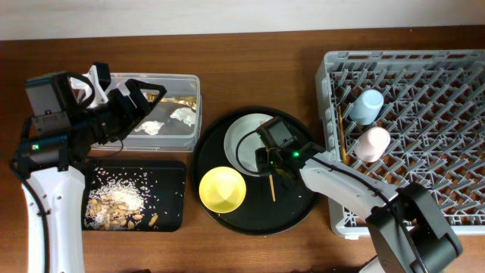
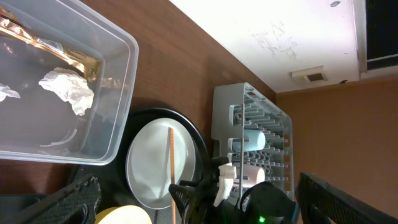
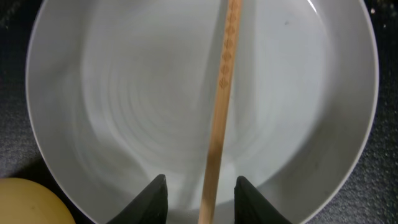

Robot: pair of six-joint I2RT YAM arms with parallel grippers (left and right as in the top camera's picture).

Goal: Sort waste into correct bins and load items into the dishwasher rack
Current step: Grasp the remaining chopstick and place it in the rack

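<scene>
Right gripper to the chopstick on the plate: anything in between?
Nothing visible. In the right wrist view the chopstick lies bare across the plate and runs into the gap of the open right gripper, one finger on either side, with space showing on both sides.

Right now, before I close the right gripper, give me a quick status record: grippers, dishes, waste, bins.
Right gripper: open, straddling chopstick lying across plate
Left gripper: open, over clear tub
Clear tub: gold foil, tissue wads
Black tray: food scraps
Rack: blue cup, pink cup
Round tray: plate, yellow bowl
</scene>
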